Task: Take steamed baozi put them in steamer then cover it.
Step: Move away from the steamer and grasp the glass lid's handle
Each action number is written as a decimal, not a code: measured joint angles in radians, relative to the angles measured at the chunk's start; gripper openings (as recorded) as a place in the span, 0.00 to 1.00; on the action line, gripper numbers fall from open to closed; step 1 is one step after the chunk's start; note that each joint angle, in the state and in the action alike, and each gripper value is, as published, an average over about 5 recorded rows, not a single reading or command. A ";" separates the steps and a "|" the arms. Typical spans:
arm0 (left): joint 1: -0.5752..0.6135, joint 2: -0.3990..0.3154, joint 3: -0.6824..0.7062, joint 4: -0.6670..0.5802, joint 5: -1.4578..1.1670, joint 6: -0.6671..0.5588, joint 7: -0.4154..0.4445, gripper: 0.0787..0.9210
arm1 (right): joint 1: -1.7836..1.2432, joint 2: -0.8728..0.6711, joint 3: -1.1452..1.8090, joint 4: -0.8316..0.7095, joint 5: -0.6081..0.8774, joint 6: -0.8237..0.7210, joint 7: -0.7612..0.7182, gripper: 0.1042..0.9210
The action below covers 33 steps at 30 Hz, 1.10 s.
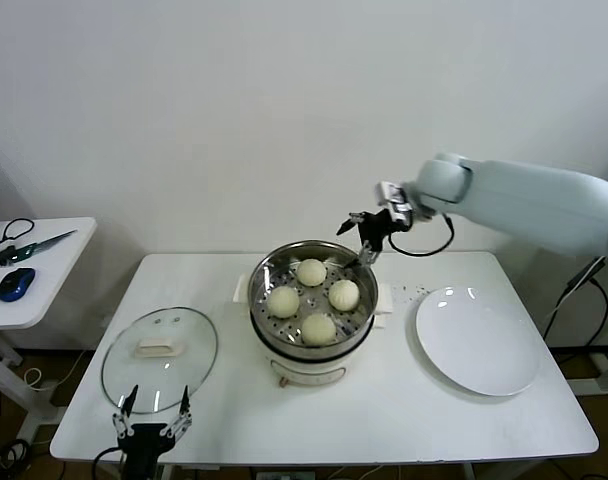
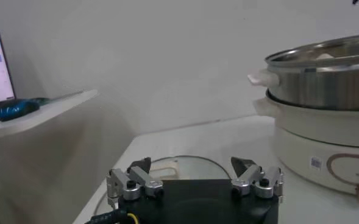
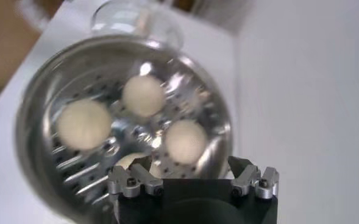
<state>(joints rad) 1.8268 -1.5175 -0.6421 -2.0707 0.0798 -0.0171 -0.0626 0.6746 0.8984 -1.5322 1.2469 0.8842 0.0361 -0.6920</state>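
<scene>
Looking at the head view first: all four steamed baozi [image 1: 311, 271] are sitting on the perforated tray inside the steamer [image 1: 263, 322] at mid-bench; right tool [image 1: 368, 232] is hovering above the pot's far rim, fingers spread, carrying nothing; plate [image 1: 476, 341] is lying bare to the robot's right; cover [image 1: 160, 358] is lying flat on the bench to the steamer's left, white handle [image 1: 156, 347] facing up; left tool [image 1: 151, 426] is parked at the near bench edge just beside the cover, open and empty.

Left wrist view: left tool [image 2: 195, 175] is gaping wide; cover rim [image 2: 185, 161] is showing just beyond its fingers; steamer wall [image 2: 325, 87] is rising well to one side.

Right wrist view: right tool [image 3: 192, 177] is open over the pot; buns [image 3: 84, 123] are lying below it, untouched.

Judgement: loading is looking done, covering is remaining; glass lid is likely heavy, rigid, slick and breakable; pinching the central handle across its narrow sides is looking safest, not the rim.
</scene>
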 measured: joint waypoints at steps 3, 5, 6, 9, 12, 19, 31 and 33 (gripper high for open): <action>0.001 0.000 -0.004 -0.003 0.012 -0.001 0.001 0.88 | -0.071 -0.074 0.069 0.033 0.023 0.056 0.094 0.88; 0.003 0.000 -0.006 -0.007 0.020 -0.002 0.001 0.88 | -0.136 -0.122 0.135 0.053 0.031 0.087 0.153 0.88; 0.004 0.000 -0.007 -0.009 0.024 -0.002 0.001 0.88 | -0.173 -0.143 0.172 0.063 0.034 0.099 0.181 0.88; 0.009 -0.002 -0.011 -0.016 0.039 -0.003 0.002 0.88 | -0.301 -0.194 0.308 0.089 0.035 0.126 0.259 0.88; 0.012 -0.006 -0.017 -0.022 0.059 -0.003 0.002 0.88 | -0.446 -0.230 0.468 0.114 0.031 0.145 0.329 0.88; 0.010 -0.012 -0.025 -0.039 0.183 0.001 0.002 0.88 | -0.818 -0.268 0.873 0.173 0.009 0.164 0.444 0.88; -0.029 0.008 -0.038 -0.041 0.658 0.044 0.014 0.88 | -1.434 -0.209 1.512 0.299 -0.082 0.123 0.521 0.88; -0.039 0.017 -0.039 -0.030 0.756 0.054 0.021 0.88 | -1.516 -0.190 1.597 0.316 -0.102 0.118 0.525 0.88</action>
<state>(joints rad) 1.7880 -1.5009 -0.6816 -2.1011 0.8359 0.0365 -0.0419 -0.8417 0.7084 0.0646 1.5624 0.7824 0.1537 -0.1675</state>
